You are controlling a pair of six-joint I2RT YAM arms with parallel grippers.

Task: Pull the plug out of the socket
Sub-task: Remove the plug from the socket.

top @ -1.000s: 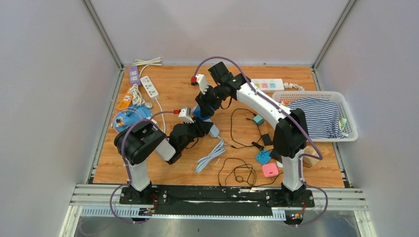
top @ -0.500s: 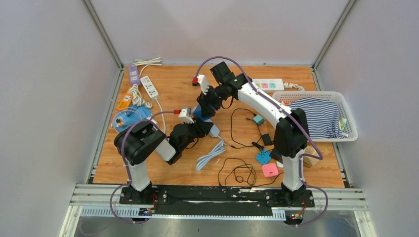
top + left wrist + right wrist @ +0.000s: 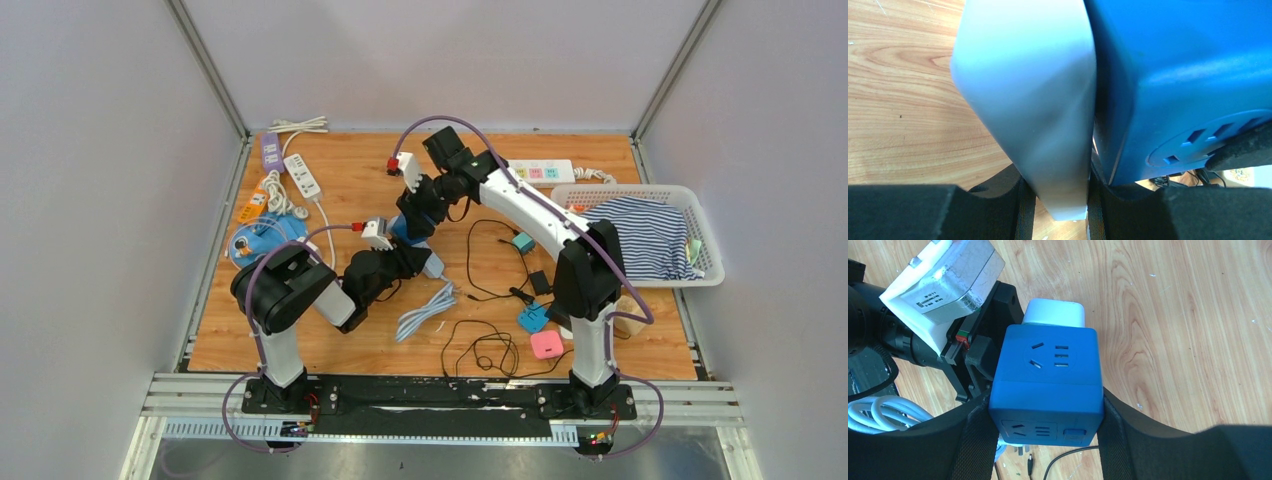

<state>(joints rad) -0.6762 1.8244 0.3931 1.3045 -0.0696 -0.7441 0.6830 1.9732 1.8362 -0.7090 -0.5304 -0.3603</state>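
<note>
While both arms meet at mid-table, the entries run as follows.

1. Blue socket cube (image 3: 1048, 380): clamped on 2 opposite sides by the right gripper (image 3: 1046, 412).
2. White plug (image 3: 1054, 313): seated against the cube face away from the right wrist. The left gripper (image 3: 1058, 200) is closed on its flanks.
3. Open room: bare table (image 3: 340, 190) runs left of the cube and beyond it.
4. Crowding: a white coiled cable (image 3: 425, 312) lies just nearside of the cube, black leads (image 3: 490, 240) right of it, and a basket (image 3: 630, 187) well right, at the edge.
5. Views: only the right wrist shows 2 outlet faces. Only the left wrist shows the thin plug-to-cube seam. From the top, just a blue sliver shows.
</note>
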